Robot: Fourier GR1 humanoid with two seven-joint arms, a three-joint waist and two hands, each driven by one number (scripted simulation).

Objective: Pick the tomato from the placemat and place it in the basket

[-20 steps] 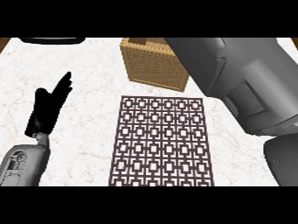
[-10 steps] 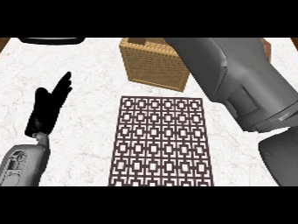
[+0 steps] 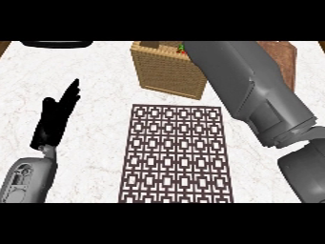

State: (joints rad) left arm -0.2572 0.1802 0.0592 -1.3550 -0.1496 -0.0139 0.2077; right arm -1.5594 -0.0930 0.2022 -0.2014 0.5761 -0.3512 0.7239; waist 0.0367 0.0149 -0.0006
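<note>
The left hand (image 3: 54, 119) was held open, fingers straight, above the counter (image 3: 94, 76) left of the bare placemat (image 3: 175, 152). The right forearm stretched over the basket (image 3: 166, 69), apparently to deliver the tomato (image 3: 182, 48), glimpsed at the rim; its hand was hidden, fingers impossible to tell.

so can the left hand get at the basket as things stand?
Probably yes. The left hand is held open at the left, fingers up, with only bare counter between it and the basket. The right arm comes in over the basket's right side, so the left side looks free.
</note>
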